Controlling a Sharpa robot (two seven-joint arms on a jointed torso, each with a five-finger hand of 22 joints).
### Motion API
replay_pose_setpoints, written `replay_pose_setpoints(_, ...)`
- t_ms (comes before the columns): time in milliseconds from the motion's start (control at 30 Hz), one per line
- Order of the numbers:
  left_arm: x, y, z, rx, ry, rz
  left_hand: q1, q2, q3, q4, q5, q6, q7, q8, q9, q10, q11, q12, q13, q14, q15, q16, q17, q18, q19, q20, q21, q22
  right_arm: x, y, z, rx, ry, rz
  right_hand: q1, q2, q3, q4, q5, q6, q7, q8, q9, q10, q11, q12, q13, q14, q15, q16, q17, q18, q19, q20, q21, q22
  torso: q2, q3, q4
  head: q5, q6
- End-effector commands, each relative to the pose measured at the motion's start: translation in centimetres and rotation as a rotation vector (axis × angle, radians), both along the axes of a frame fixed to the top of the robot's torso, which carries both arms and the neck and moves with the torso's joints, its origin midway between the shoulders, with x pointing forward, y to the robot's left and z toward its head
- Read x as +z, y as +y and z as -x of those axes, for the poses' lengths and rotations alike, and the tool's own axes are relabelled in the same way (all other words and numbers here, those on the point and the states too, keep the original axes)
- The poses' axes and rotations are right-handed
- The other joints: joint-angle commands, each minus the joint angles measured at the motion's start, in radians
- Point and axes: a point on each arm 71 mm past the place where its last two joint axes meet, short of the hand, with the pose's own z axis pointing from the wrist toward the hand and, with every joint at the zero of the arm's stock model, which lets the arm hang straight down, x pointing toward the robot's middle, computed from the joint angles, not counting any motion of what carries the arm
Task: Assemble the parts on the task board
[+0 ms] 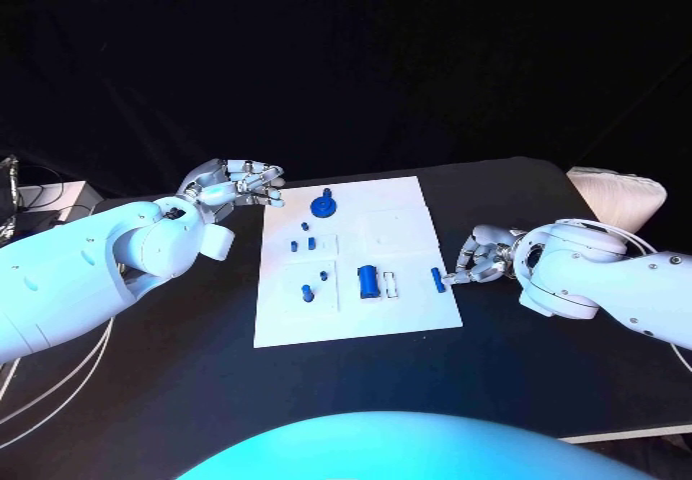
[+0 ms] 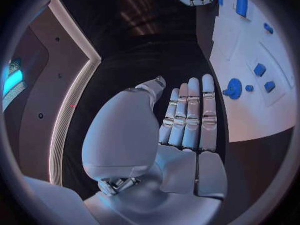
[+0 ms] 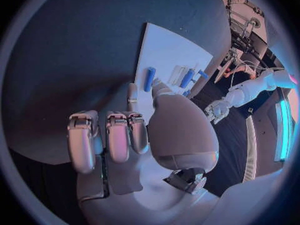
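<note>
A: How far along was it?

B: Hardly begun, I'd judge. The blue parts [image 1: 369,281] lay loose across the board [image 1: 404,305] mid-desk [image 1: 173,400]; a round one [image 1: 326,206] sat near its far edge.

A: And the robot hands?

B: The left robot hand [image 1: 242,183] hung off the board's far corner, released. The right robot hand [image 1: 480,257] sat just beside a small bar [image 1: 437,280], fingers curled, grasping nothing.

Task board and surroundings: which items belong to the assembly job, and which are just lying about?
Job:
- task board
- blue parts on it, such as the round part and the bar
- left hand, holding nothing
- right hand, holding nothing

Lying about:
- white object at the table's right edge
- cables at far left
</note>
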Motion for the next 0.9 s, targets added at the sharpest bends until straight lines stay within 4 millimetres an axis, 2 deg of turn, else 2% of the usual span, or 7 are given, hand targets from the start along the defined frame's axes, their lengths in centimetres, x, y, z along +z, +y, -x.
replay_pose_setpoints(33,0.0,-0.2,0.1,-0.019,-0.003,0.007,0.005,0.008,-0.001,0.006,0.001,0.001,0.002,-0.006,-0.001,0.008,0.002,-0.007,-0.002,-0.001,0.003,-0.004,0.002,0.003,0.006,0.002,-0.007,-0.001,-0.1,0.5,0.1,0.022,0.001,0.022,-0.011,0.0,-0.01,0.0,-0.006,0.009,0.002,0.004,0.002,0.105,-0.003,0.005,0.263,0.105,0.0,0.006,0.263,-0.014,0.105,0.006,0.006,0.263,0.001,-0.0011,0.0028,0.001,0.0)
replay_pose_setpoints(167,0.0,-0.2,0.0,-0.017,-0.003,0.006,0.005,0.008,-0.001,0.006,0.001,0.001,0.002,-0.006,-0.001,0.008,0.002,-0.007,-0.002,-0.001,0.003,-0.004,0.002,0.003,0.006,0.002,-0.007,-0.001,-0.4,1.0,0.2,0.021,0.004,0.01,-0.018,0.0,-0.011,0.0,-0.006,0.011,0.001,0.005,0.004,0.105,-0.004,0.005,0.263,0.105,-0.001,0.006,0.263,-0.014,0.105,0.006,0.006,0.263,0.001,-0.0023,0.001,0.005,0.0)
replay_pose_setpoints(533,-0.1,-0.1,0.0,-0.016,0.0,0.005,0.005,0.008,-0.002,0.008,0.001,0.002,0.001,-0.006,-0.002,0.009,0.002,-0.008,-0.002,-0.001,0.003,-0.005,0.003,0.003,0.007,0.003,-0.008,-0.002,-0.8,1.9,0.2,0.035,-0.019,0.011,-0.027,0.005,-0.009,-0.001,0.006,0.015,-0.002,0.008,0.01,0.105,-0.006,0.005,0.263,0.105,-0.003,0.006,0.263,-0.014,0.105,0.004,0.006,0.263,0.0,-0.0013,0.0003,0.007,0.0)
replay_pose_setpoints(700,-0.1,-0.1,0.0,-0.016,0.0,0.005,0.005,0.008,-0.002,0.008,0.001,0.002,0.001,-0.006,-0.002,0.009,0.002,-0.008,-0.002,-0.001,0.003,-0.005,0.003,0.003,0.007,0.003,-0.008,-0.002,-1.1,2.3,0.1,0.051,-0.033,0.035,-0.017,0.011,-0.001,-0.003,0.011,0.015,-0.004,0.01,0.016,0.105,-0.008,0.005,0.263,0.105,-0.005,0.006,0.263,-0.014,0.105,0.003,0.006,0.263,0.0,-0.0006,0.0019,0.01,0.0)
replay_pose_setpoints(900,-0.1,-0.1,0.0,-0.015,0.001,0.004,0.006,0.009,-0.002,0.009,0.001,0.002,0.001,-0.006,-0.002,0.009,0.002,-0.009,-0.002,-0.001,0.003,-0.005,0.003,0.004,0.007,0.003,-0.008,-0.002,-1.5,2.7,-0.1,0.068,-0.057,0.064,0.005,0.01,0.01,-0.005,0.012,0.009,-0.004,0.008,0.022,0.105,-0.009,0.005,0.263,0.105,-0.006,0.006,0.263,-0.014,0.105,0.001,0.006,0.263,-0.001,-0.0008,-0.0007,0.015,0.0)
